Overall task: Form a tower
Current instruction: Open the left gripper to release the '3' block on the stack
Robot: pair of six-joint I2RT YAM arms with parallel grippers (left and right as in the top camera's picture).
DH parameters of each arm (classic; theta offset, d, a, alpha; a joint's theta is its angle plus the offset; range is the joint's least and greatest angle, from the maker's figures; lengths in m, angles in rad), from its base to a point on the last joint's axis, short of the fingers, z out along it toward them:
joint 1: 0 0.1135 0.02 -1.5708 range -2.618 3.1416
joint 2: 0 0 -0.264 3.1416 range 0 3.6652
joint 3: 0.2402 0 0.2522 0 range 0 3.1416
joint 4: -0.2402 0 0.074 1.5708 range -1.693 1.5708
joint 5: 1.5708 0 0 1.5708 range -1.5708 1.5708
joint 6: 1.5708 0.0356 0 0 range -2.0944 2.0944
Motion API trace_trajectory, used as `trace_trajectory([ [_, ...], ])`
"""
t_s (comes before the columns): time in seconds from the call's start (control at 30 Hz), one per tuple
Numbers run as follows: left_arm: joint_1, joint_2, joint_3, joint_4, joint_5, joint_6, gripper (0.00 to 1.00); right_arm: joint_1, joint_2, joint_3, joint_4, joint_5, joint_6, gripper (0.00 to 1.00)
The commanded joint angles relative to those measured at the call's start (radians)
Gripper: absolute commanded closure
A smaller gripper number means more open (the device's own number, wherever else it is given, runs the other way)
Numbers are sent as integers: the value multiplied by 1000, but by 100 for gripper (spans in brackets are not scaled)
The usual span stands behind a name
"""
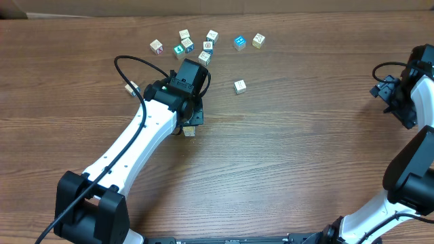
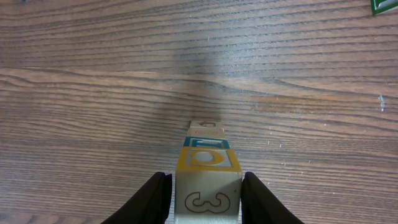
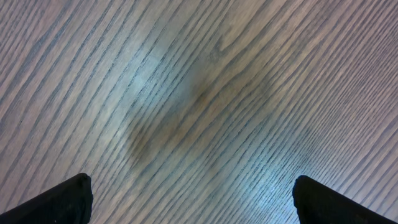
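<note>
Tower (image 2: 208,158) is standing on the wooden table (image 1: 305,149) just in front of the left arm, well apart from the other blocks. It is one cube wide, the top cube showing a brown glyph on its pale side, with a yellow face and a blue one beneath. From overhead the wrist is hiding all but a corner of it, so its cube count is not clear.

The left gripper (image 2: 206,180) is bracketing the top cube with its jaws narrow. One finger is looking flush against the cube while a thin dark slit is showing at the other, so whether it is pinching or standing just clear cannot be told.

That uneven clearance is the main risk. If the arm is lifting or swinging away with one finger rubbing the cube, it could be dragging the top cube off its seat or tipping the whole narrow stack. Any sideways drift on the way up would be doing the same.

The loose cubes (image 1: 204,57) are lying clustered toward the far edge, with two separate cubes (image 1: 239,86) lying nearer than that cluster, one on each side of the left gripper. Nothing is blocking the path between them, but any trip back with a fresh cube is bringing the left arm close past the stack.

The right gripper (image 3: 193,202) is hanging wide open and empty over bare wood at the far right, well clear of everything
</note>
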Motion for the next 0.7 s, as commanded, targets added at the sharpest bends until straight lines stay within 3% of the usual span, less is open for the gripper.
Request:
trace_trajectory([
  [0.0, 0, 11, -5, 0, -6, 13, 68, -4, -26, 19, 5, 6, -3, 0],
  [0.17, 0, 11, -5, -6, -6, 16, 75, -4, -26, 19, 5, 6, -3, 0],
  [0.5, 0, 11, -5, -11, -6, 15, 78, -4, -26, 19, 5, 6, -3, 0],
  [0.67, 0, 11, -5, -15, -6, 15, 75, -4, -26, 19, 5, 6, -3, 0],
])
